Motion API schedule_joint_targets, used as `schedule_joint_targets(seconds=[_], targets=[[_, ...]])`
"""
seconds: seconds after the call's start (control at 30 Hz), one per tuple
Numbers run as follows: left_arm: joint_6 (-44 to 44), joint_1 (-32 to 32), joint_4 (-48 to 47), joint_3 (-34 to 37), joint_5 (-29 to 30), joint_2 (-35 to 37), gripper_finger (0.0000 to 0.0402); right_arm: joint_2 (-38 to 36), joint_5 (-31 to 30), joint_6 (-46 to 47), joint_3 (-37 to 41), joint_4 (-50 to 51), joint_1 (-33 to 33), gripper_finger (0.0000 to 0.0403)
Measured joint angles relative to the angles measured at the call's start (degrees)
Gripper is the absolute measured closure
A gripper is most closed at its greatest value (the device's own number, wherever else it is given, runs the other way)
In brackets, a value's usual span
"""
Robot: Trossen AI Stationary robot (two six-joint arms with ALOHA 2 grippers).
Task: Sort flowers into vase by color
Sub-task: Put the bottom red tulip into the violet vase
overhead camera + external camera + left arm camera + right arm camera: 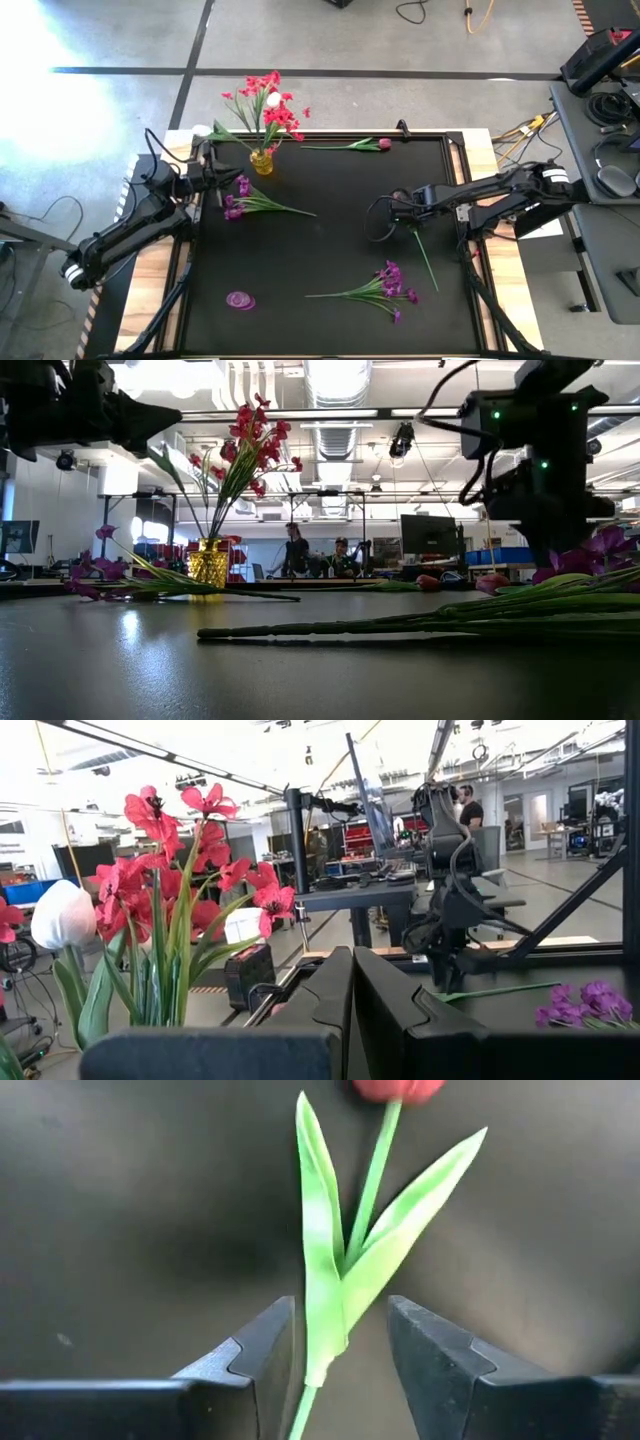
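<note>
My right gripper (340,1350) stands part-open, straddling the red tulip (345,1250) unpinched; its long stem (426,260) trails toward five o'clock, bloom ahead of the fingers.

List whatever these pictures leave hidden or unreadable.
- Right wrist view: the tulip's red bloom is cut off by the top edge.
- Right wrist view: the stem runs off the bottom edge between the open fingers of the right end effector.
- High view: the purple scrap is too small to identify.
- Low view: the purple sprig is cut off by the right edge.
</note>
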State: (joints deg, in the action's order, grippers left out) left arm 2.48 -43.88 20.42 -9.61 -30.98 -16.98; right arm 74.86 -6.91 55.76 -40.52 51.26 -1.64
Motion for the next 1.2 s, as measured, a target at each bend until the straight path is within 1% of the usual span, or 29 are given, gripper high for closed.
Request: schedule_joint_targets(seconds=[0.2,0.43,0.5,0.57,0.63,0.73,0.83,0.93,1.2], targets=[[-0.2,0.0,1.0,0.0,0.0,-1.6,0.0401,0.7,2.7,-2.3,1.1,0.2,-1.6,0.0259],[0.2,0.0,1.3,0.0,0.1,-5.5,0.0402,0.2,6.6,-1.0,-1.9,0.7,-1.7,0.0255],[2.4,0.0,4.2,-0.2,0.6,-6.8,0.0402,0.2,7.6,-1.4,-1.9,0.9,-1.7,0.0249],[2.5,0.0,6.6,-1.6,0.6,-7.7,0.0402,0.2,8.5,-2.8,-1.9,0.9,-1.7,0.0242],[1.3,0.0,6.2,-2.9,-0.7,-8.3,0.0401,0.3,8.5,-3.7,-1.9,1.1,-1.7,0.0234],[0.6,0.1,2.3,-3.8,-3.0,-9.0,0.0401,0.3,8.3,-4.0,-1.9,1.1,-1.7,0.0220],[2.7,0.0,1.4,-3.8,-2.7,-9.9,0.0402,0.3,7.0,-4.4,-1.9,1.2,-1.6,0.0206],[3.0,0.0,1.6,-3.8,-2.5,-10.7,0.0402,0.3,6.9,-4.4,-1.9,1.4,-1.6,0.0197],[3.0,0.0,1.6,-4.3,-2.6,-11.7,0.0402,0.3,7.2,-4.0,-1.8,2.3,-1.6,0.0194]])
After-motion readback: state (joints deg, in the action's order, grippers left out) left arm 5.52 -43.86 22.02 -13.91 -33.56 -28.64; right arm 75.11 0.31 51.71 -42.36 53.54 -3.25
